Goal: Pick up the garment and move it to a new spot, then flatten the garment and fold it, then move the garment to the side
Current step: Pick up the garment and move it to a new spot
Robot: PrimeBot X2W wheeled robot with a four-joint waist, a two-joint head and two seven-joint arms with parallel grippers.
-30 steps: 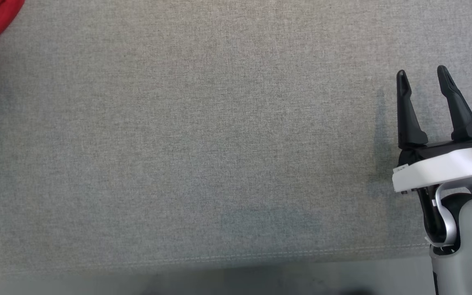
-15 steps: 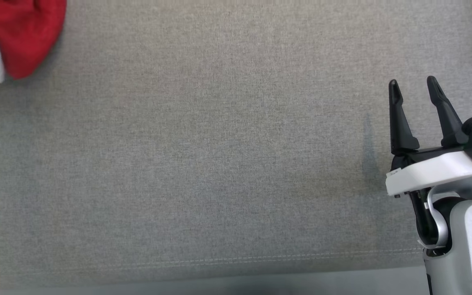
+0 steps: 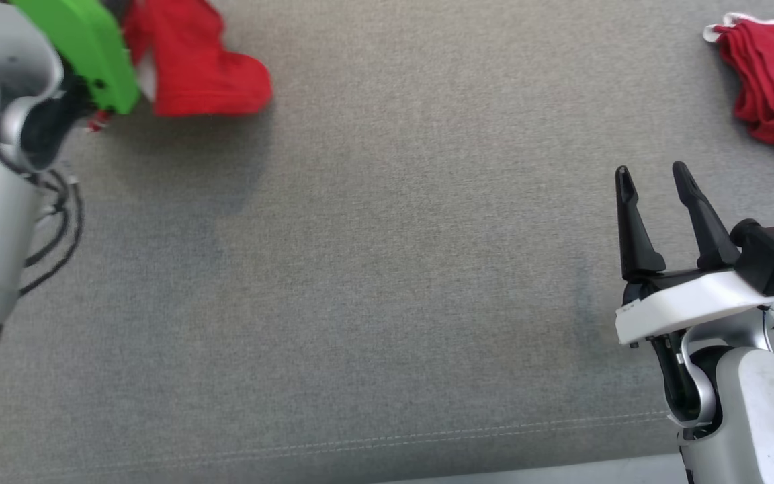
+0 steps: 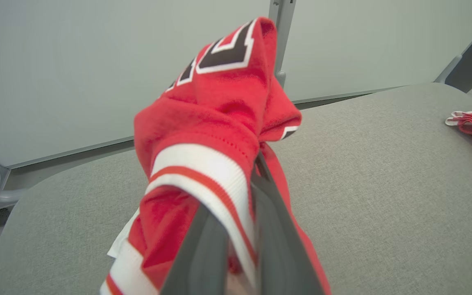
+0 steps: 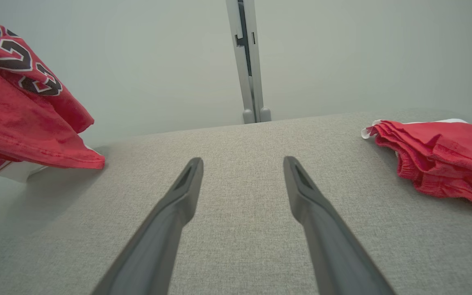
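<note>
My left hand (image 4: 244, 192) is clamped on the jersey (image 4: 215, 119) at its striped trim, and the bunch drapes over the fingers above the table (image 4: 383, 184). It looks soft, light and floppy, so I'd spread it by the shoulders or hem. My right hand (image 3: 652, 176) is wide open and empty, well apart from it.

Garment (image 4: 219, 106): soft knit cloth; table (image 3: 387, 269): grey woven fabric, matt.

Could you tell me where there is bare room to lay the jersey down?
The wide middle of the grey surface is bare, between the garment held at far left and the open right gripper. The far-right corner is crowded by the red cloth.
</note>
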